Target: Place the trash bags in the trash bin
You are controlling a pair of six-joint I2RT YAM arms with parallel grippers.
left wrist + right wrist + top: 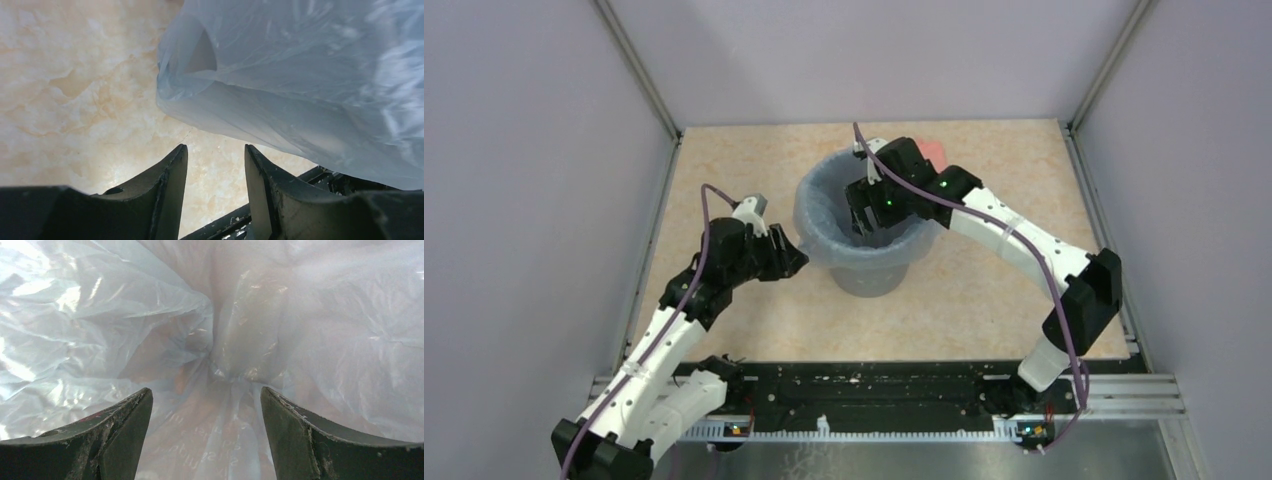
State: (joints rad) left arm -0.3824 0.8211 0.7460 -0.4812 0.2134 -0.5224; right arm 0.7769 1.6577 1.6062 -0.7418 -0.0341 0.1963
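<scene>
The grey round trash bin [870, 276] stands mid-table. The pale-blue translucent trash bag [816, 218] lines it and is folded over its rim. My right gripper [870, 212] is down inside the bin, open and empty; in the right wrist view the bag [215, 335] fills the picture beyond the gripper [206, 392], with faint white lettering between the fingers. My left gripper [801, 260] is open and empty just left of the bin's rim. In the left wrist view the gripper [215, 149] sits just under a hanging fold of the bag [300, 75], apart from it.
A salmon-pink piece [932, 150] lies on the table behind the bin, mostly hidden by the right arm. Grey walls close in the left, right and far sides. The black rail [874, 385] with the arm bases runs along the near edge.
</scene>
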